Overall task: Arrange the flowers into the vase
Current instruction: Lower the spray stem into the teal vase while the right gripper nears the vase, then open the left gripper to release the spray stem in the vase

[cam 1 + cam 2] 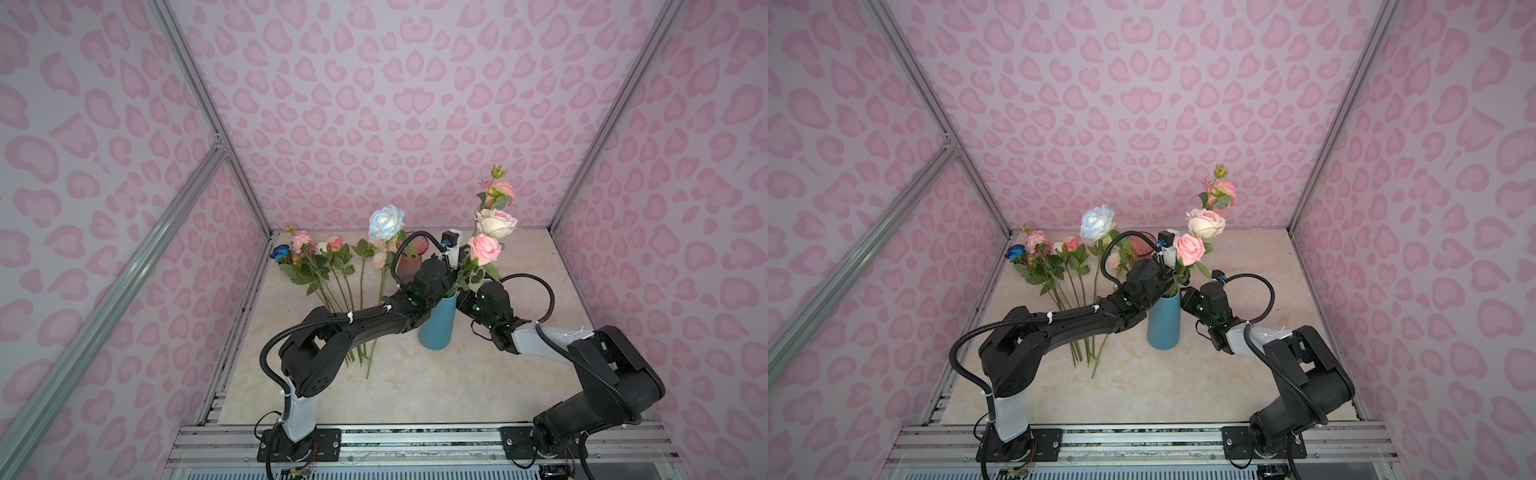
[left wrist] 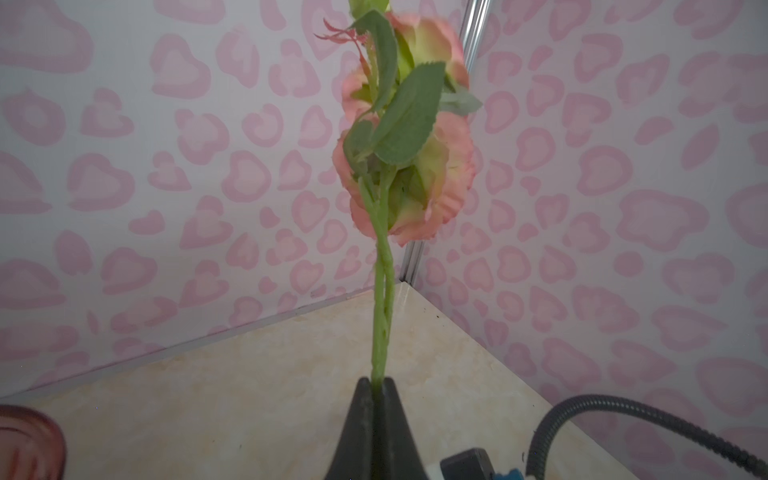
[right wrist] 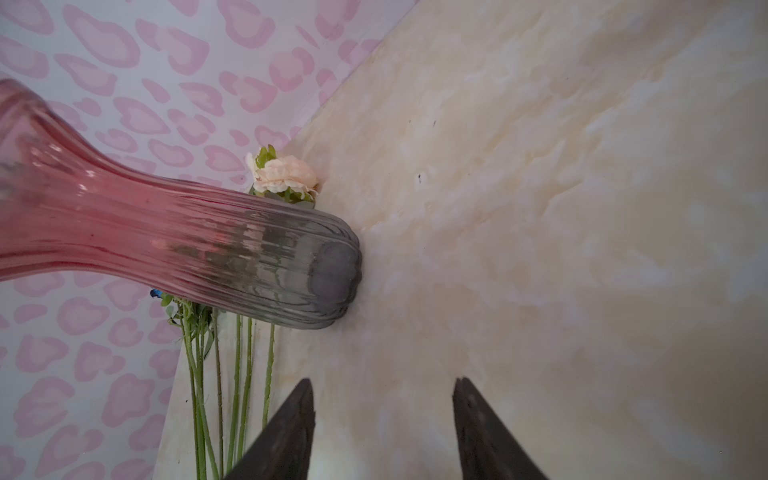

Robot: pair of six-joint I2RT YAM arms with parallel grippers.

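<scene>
Left gripper (image 2: pixel 377 382) clamping pink flower stem (image 2: pixel 380 324) near blue vase (image 1: pixel 435 326) mouth; right gripper (image 3: pixel 382 380) hovering beside vase, jaws half apart, gripping nothing.

Pale lilac wall panels printed with pink heart-shaped blotches (image 1: pixel 395 104) close in the back and both sides, joined at the corners by silver aluminium frame bars (image 1: pixel 198 91). The cream marble-patterned tabletop (image 1: pixel 395 386) is evenly lit, and a slotted metal rail (image 1: pixel 415 440) runs along its near edge.
</scene>
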